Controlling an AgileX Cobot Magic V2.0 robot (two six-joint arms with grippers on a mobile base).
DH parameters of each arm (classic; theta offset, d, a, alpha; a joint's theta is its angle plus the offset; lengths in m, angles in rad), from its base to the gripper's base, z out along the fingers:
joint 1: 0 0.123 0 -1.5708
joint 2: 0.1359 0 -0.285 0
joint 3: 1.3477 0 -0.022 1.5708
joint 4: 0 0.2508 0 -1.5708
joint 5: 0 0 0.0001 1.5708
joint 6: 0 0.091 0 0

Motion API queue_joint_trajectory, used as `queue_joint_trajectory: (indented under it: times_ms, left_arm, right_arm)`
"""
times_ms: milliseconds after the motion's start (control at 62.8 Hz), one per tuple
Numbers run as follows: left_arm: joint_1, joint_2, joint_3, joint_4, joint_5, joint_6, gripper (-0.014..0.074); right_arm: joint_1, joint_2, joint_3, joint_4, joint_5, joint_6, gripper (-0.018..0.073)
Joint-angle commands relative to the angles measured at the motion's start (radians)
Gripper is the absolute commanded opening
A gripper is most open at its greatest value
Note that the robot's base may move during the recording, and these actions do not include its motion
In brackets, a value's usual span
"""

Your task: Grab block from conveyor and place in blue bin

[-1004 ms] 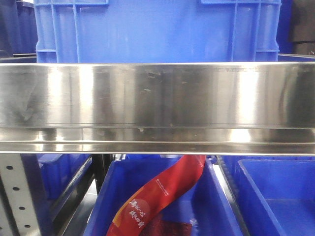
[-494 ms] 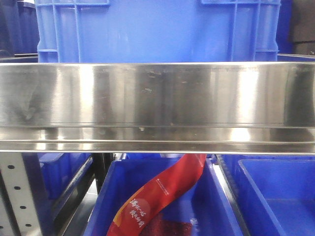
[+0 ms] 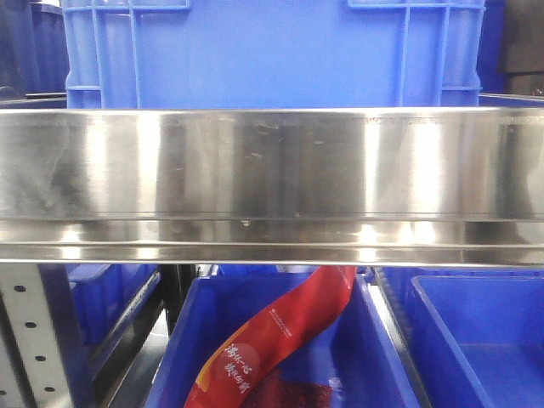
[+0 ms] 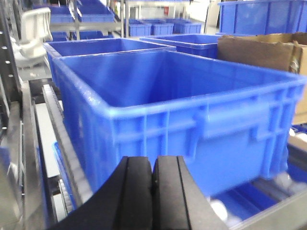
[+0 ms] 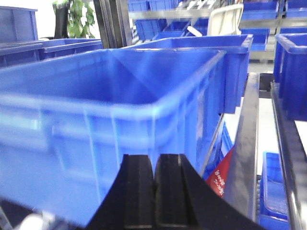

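A large blue bin (image 3: 272,51) stands behind a steel rail (image 3: 272,170) in the front view. It fills the left wrist view (image 4: 182,105) and the right wrist view (image 5: 110,115), and it looks empty. My left gripper (image 4: 152,165) is shut and empty, just in front of the bin's near wall. My right gripper (image 5: 154,165) is shut and empty, in front of the bin's other side. No block shows in any view. The conveyor is out of view.
Below the rail are more blue bins (image 3: 476,340), one holding a red packet (image 3: 272,340), which also shows in the right wrist view (image 5: 223,175). A cardboard box (image 4: 264,50) stands beside the bin. Steel shelf posts (image 3: 34,331) and more bins (image 5: 292,57) surround it.
Only the reflections on the steel rail have shifted slightly; nothing else has visibly moved.
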Motion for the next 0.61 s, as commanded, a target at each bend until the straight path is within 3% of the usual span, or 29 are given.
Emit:
queue_joint_trajectory:
  times_ms: [0,590]
  left_arm:
    - [0.0,-0.053,0.034,0.004,-0.042,-0.002,-0.0111]
    - [0.0,-0.091,0.037,0.004,-0.051,-0.002,-0.0111]
  right_arm:
    - [-0.006,-0.053,0.023,-0.009,-0.051,-0.002,-0.0162]
    - [-0.006,-0.086,0.023,-0.009,-0.065,-0.002,-0.0162]
